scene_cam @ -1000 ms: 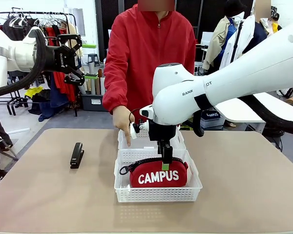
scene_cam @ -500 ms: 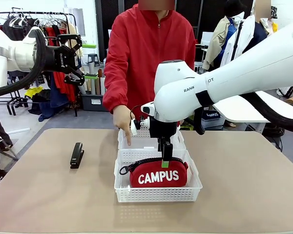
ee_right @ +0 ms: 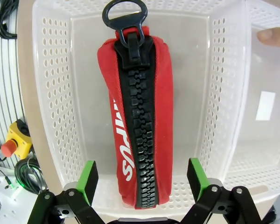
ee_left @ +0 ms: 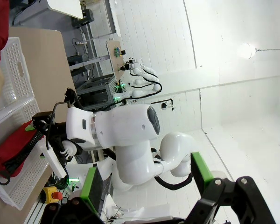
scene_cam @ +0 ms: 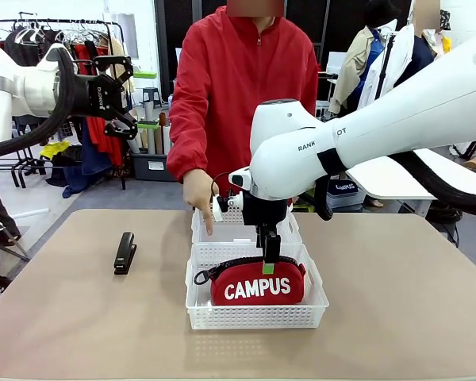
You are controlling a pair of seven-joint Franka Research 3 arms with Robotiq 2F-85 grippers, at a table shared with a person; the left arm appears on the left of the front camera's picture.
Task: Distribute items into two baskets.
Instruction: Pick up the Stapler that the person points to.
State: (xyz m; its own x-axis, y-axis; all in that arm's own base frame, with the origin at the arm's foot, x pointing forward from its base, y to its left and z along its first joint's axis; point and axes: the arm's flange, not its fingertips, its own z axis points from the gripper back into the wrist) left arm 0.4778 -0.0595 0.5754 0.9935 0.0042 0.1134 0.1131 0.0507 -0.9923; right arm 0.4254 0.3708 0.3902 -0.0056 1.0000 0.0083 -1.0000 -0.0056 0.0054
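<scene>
While looking across the beige tabletop (scene_cam: 79,317), find a person in a red zip jacket (scene_cam: 246,95) at the far side, one hand (scene_cam: 198,194) lowered, forefinger pointing down at the left rim of the farther white perforated plastic basket (scene_cam: 246,232). Behind, at the left, note a clothes rack (scene_cam: 32,36) hung with garments. Across the middle, meet the bulky white right arm (scene_cam: 365,127), covering much of that farther basket and the person's waist. From the right wrist, spot a yellow box with a red button (ee_right: 14,138) beyond the table edge, and a small white label (ee_right: 265,106) on the farther basket's floor.

Set against a second ago, find the right arm's wrist housing a touch higher and shifted rightward; no shift in hand, pouch or stapler, none in the left arm.

Inside the nearer white lattice-sided basket (scene_cam: 254,317), see the red soft zippered pouch (scene_cam: 258,284) standing on its long edge, white "CAMPUS" lettering to the front, chunky black zip on top, ring pull at the left end. Directly above it, the right gripper (scene_cam: 267,266) pointing straight down, green-padded fingers (ee_right: 89,179) spread wider than the pouch, grasping nothing. Out on bare table, well left of both baskets, the small slim black stapler (scene_cam: 125,252), lying flat. High at the left, clear of the table, the left gripper (scene_cam: 131,99), fingers released and empty.
</scene>
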